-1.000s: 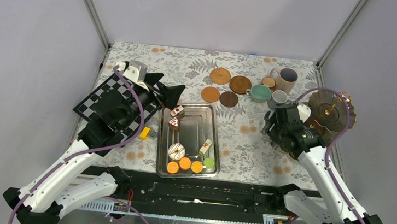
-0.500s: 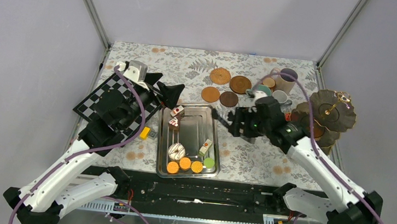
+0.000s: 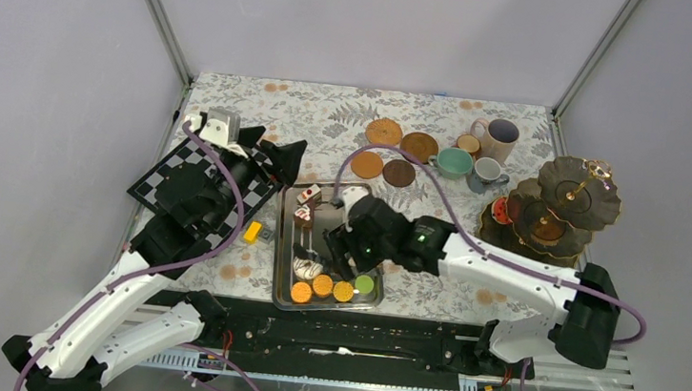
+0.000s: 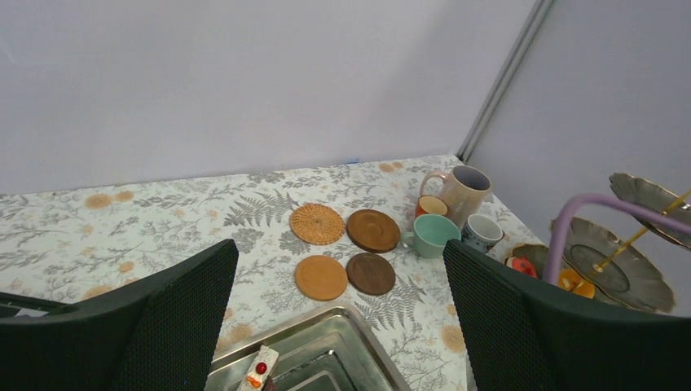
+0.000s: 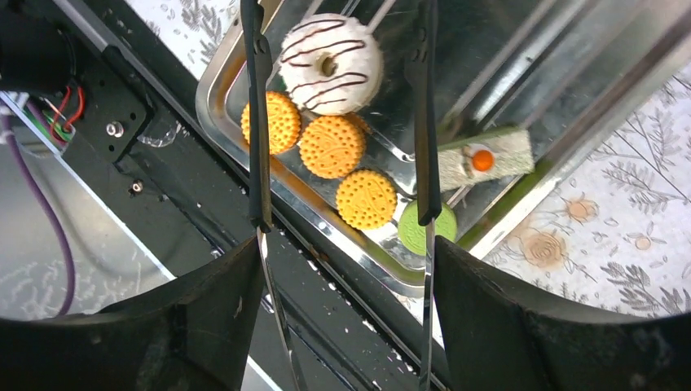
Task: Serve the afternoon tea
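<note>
A flower-patterned desk (image 3: 432,252) seen from above, with two robot arms reaching in from the near edge.

A steel tray (image 3: 345,213) sits in the middle of the desk close to the near edge, its long axis running from the near edge toward the far edge. The right hand (image 3: 308,252) is over the tray's near half. Its two thin fingers (image 5: 259,122) are spread wide and hold nothing. In the wrist view a white donut (image 5: 330,61) with dark stripes lies flat, hole up, between them. Neither finger touches it.

Three orange biscuits (image 5: 330,147) form a row along the tray's near end, with a green biscuit (image 5: 428,228) at the row's right end. A long cake bar (image 5: 481,159) lies flat with one end near the green biscuit. Two cake slices (image 3: 306,203) rest at the tray's far left corner.

The left hand (image 3: 282,146) hangs above the chessboard (image 3: 164,176) by the left edge, fully open and empty.

Four round coasters (image 4: 346,252) lie flat in a cluster beyond the tray. Four mugs (image 3: 480,153) stand upright near the far right corner; the beige and teal handles point toward the left edge. The dark three-tier stand (image 3: 577,191) stands upright against the right edge.
</note>
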{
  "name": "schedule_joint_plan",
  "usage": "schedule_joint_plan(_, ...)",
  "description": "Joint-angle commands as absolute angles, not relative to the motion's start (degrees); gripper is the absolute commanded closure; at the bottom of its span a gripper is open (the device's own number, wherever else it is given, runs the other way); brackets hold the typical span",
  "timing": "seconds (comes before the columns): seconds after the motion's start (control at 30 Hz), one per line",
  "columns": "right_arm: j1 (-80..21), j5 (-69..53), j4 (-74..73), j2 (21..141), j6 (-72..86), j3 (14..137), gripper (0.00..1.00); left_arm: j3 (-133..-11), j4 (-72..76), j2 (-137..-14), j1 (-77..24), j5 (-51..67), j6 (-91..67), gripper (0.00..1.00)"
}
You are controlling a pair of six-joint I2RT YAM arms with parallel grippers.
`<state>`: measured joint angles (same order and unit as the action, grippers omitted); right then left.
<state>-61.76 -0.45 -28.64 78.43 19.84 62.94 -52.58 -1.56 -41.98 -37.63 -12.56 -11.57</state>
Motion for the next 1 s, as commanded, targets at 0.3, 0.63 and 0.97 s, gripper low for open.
schedule_joint_plan(0.3,-75.17,17.91,-31.87,90.28,13.35,73.05,0.22,-51.94,1.49,-41.1,-37.79,-16.6,-10.56,0.01)
schedule_joint_plan(0.63,-77.36,20.64,-36.04,94.57,12.98,74.71,0.21,-52.12,1.41,-41.49,-37.79,-15.98,-10.52,0.01)
schedule_joint_plan(0.97,-77.46,20.02,-35.98,94.75,13.83,74.59,0.21,-52.25,1.33,-41.95,-37.79,-15.42,-10.55,0.01)
